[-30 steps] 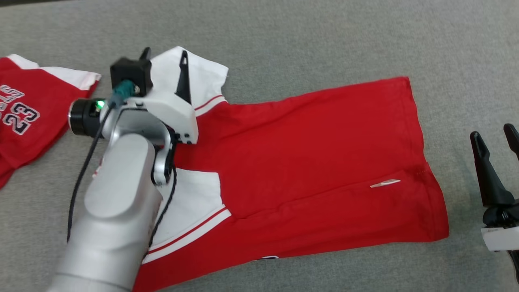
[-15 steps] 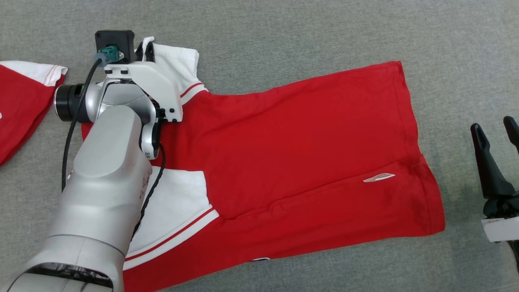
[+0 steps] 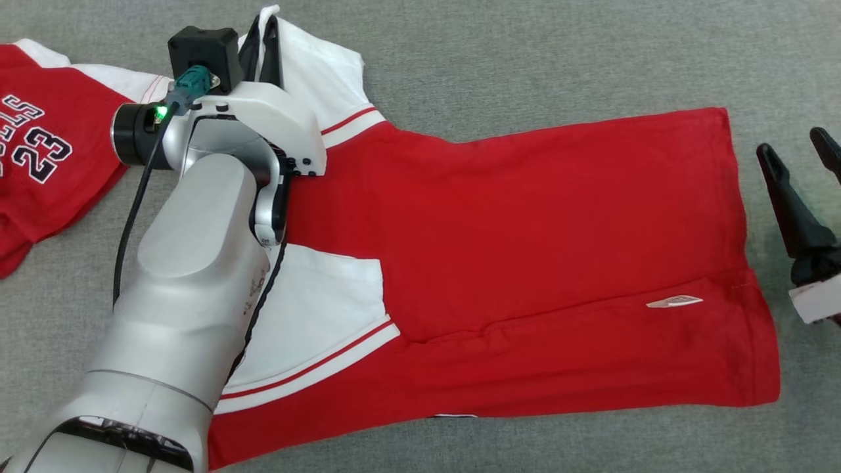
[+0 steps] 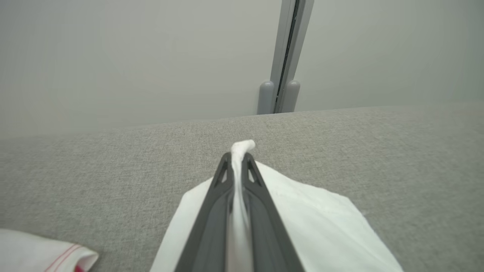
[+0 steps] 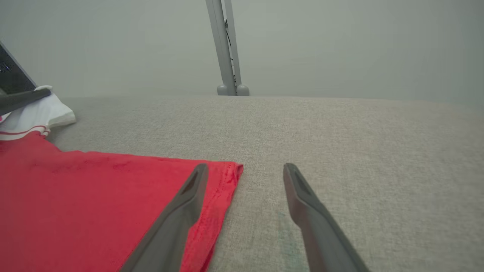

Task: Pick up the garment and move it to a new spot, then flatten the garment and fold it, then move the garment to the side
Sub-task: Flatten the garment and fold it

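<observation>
A red garment [image 3: 525, 249] with white sleeves lies spread on the grey surface, back side up. My left gripper [image 3: 266, 39] is shut on the far white sleeve [image 4: 302, 219], whose cloth is pinched between the fingers and pokes out at the tips [image 4: 242, 145]. The near white sleeve [image 3: 322, 328] is folded onto the body. My right gripper [image 3: 798, 151] stands open at the right, just past the garment's hem, with nothing between its fingers [image 5: 181, 211]. The hem corner [image 5: 223, 177] lies just right of the left fingertip in the right wrist view.
A second red and white garment [image 3: 39, 157] with "23" printed on it lies at the far left. The grey cloth surface [image 3: 525, 52] extends beyond the garment. A pale wall with a grey post [image 5: 227, 49] rises behind the surface.
The camera has shifted between frames. My left gripper has closed on the far white sleeve and raised it a little. The right gripper stays open at the hem side.
</observation>
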